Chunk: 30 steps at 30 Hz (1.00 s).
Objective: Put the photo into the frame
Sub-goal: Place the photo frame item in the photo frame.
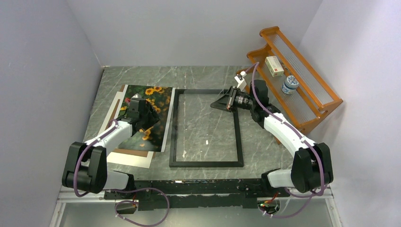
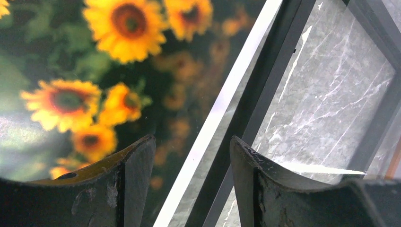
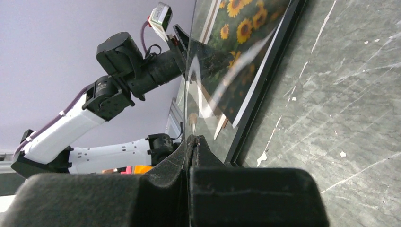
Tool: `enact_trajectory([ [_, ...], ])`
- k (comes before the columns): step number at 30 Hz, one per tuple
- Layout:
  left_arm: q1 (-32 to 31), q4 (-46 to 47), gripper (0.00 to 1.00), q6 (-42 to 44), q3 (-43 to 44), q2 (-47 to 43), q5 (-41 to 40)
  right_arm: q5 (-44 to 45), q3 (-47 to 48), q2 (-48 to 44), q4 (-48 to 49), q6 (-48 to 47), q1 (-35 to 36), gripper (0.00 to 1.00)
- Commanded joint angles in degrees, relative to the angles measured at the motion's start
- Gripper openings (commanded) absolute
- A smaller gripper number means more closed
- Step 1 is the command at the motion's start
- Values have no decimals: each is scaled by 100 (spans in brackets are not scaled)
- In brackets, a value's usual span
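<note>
The right tool [image 3: 194, 138] pinched the frame's [image 1: 206, 163] pane [image 3: 213, 94]. The left tool [image 2: 191, 142] hung wide over the photo [image 2: 94, 71] and needed a square edge grip.

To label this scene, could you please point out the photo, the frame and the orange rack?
the photo [image 1: 163, 101], top external view, its upper right part.
the frame [image 1: 206, 163], top external view, its near bar.
the orange rack [image 1: 318, 117], top external view, its near end board.

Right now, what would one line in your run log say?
left gripper: open, above photo | right gripper: shut on clear pane edge | photo: outside frame, on its left
</note>
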Motion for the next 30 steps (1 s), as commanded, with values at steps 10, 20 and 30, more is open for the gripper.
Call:
enact_trajectory([
  [10,75,-160,67,-168,-30,-102,-175,-14,73,332,75,-759,124,0],
  [20,85,554,71,384,-48,379,1185,105,-526,979,267,-1544,-317,0],
  [30,76,981,73,843,61,1085,2286,450,-551,1081,-599,-2108,-702,0],
])
